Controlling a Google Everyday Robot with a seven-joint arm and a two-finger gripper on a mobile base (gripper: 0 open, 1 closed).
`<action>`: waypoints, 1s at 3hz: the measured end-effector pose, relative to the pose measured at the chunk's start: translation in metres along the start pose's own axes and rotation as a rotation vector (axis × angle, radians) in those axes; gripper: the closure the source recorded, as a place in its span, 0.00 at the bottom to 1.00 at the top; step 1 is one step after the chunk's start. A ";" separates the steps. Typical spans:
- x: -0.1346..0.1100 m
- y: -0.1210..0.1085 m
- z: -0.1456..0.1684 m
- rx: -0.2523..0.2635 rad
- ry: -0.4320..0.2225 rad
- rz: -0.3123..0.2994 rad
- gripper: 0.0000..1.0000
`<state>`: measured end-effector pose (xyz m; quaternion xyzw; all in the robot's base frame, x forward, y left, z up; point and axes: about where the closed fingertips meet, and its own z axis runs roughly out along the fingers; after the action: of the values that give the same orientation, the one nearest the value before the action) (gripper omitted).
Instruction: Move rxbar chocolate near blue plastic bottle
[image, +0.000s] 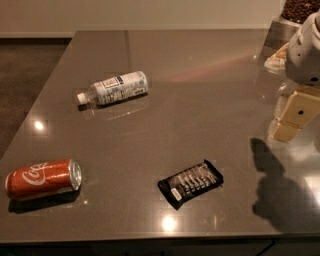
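The rxbar chocolate is a flat black wrapper with white text, lying on the grey table near the front, right of centre. The blue plastic bottle lies on its side at the back left, white cap pointing left. The gripper is at the right edge of the view, held above the table, well to the right of and beyond the bar and far from the bottle. It holds nothing that I can see.
A red Coca-Cola can lies on its side near the front left edge. The table ends at the front and left. A container with dark contents stands at the back right corner.
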<state>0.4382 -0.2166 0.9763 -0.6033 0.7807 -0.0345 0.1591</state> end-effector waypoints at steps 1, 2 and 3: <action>0.000 0.000 0.000 0.001 0.000 0.000 0.00; -0.005 0.006 0.012 -0.020 -0.012 -0.021 0.00; -0.020 0.022 0.029 -0.063 -0.049 -0.071 0.00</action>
<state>0.4300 -0.1876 0.9477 -0.6361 0.7553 -0.0009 0.1578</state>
